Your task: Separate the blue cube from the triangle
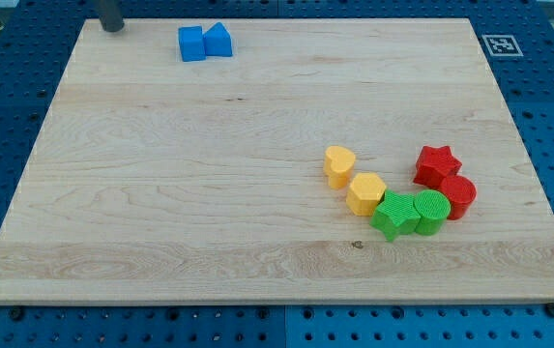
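End effector: a dark rod with no jaws, so nothing opens, closes or clamps; it holds nothing. Only its lower part shows, at the view's top left, and my tip stands on the far edge of the table, touching no block.

Task blocks: the blue cube and the blue triangle lie side by side near the table's top edge, to the view's right of my tip and well apart from it. Their facing sides appear to touch, or nearly so; the seam is too small to judge. The cube is the nearer of the 2 to my tip.

Other blocks: 6 sit in a curved cluster at lower right, far from the task pair. They are a yellow heart, a yellow hexagon, a green star, a green cylinder, a red cylinder and a red star.

Risks, as judged from this layout:
1. A push on the cube from the view's left would likely drive it into the triangle, so that both slide together and stay joined.
2. The pair lies close to the top edge; a push with any upward component could send a block off the table.
3. An off-centre contact may spin the cube instead of sliding it.
4. Entering the seam from below or above seems safest, though the narrow gap could deflect my tip.
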Action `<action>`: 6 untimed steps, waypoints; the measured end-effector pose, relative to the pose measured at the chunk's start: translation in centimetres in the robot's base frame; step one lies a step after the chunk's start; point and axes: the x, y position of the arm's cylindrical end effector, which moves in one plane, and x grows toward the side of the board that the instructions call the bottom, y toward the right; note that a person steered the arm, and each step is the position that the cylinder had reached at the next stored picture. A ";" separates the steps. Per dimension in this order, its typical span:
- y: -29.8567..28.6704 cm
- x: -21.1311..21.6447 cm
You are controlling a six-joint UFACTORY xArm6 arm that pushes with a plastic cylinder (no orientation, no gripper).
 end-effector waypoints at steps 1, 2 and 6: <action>8.3 1.0; 10.5 5.2; 11.5 12.9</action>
